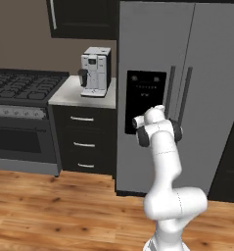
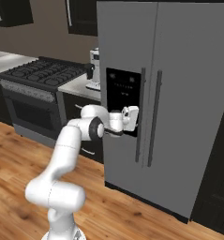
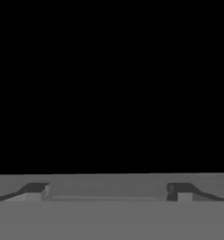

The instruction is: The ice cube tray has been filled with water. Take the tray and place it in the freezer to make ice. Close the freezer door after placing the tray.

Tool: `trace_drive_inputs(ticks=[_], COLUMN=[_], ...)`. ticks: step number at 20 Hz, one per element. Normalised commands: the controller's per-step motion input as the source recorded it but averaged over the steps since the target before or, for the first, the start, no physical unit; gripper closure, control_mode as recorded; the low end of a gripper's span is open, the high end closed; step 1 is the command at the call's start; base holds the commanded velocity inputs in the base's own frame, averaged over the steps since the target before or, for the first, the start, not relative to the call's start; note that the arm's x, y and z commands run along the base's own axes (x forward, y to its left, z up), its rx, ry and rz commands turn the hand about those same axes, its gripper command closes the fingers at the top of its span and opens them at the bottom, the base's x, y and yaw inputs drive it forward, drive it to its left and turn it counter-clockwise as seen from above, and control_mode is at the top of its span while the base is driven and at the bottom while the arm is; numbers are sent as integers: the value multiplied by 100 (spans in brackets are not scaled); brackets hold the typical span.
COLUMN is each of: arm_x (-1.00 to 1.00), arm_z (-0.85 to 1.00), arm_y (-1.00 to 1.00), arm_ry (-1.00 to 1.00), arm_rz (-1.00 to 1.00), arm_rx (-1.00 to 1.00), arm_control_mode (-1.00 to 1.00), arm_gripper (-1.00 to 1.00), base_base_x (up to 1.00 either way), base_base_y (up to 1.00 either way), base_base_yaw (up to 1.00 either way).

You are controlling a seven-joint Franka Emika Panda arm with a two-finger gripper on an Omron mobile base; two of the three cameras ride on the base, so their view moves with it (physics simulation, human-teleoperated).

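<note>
The freezer door (image 1: 148,44) (image 2: 123,42) is shut, flush with the plain right door (image 1: 216,98). Its black dispenser panel (image 1: 145,93) (image 2: 119,86) sits left of the long vertical handle (image 1: 171,93) (image 2: 141,112). My gripper (image 2: 136,117) (image 3: 106,190) is right up against the lower right of that panel, just left of the handle. The fingertips (image 3: 36,190) stand wide apart with nothing between them, facing black surface in the hand view. The ice cube tray is out of view.
A coffee machine (image 1: 95,72) stands on the small counter (image 1: 69,95) left of the fridge, above dark drawers (image 1: 84,142). A gas stove (image 1: 20,86) (image 2: 43,75) lies further left. Wood floor (image 1: 64,211) stretches in front.
</note>
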Motion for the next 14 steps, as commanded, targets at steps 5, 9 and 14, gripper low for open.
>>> trace_drive_inputs(ticks=[5, 9, 14], arm_x=[42, 58, 73], arm_z=[-3, -19, -24], arm_y=[-98, -83, -72], arm_ry=[-11, -7, -5], arm_rz=[58, 64, 62], arm_rx=[18, 18, 27], arm_control_mode=[-100, -100, -100], arm_gripper=[-100, -100, -100], base_base_x=[0, 0, 0], base_base_y=[0, 0, 0], base_base_yaw=[0, 0, 0])
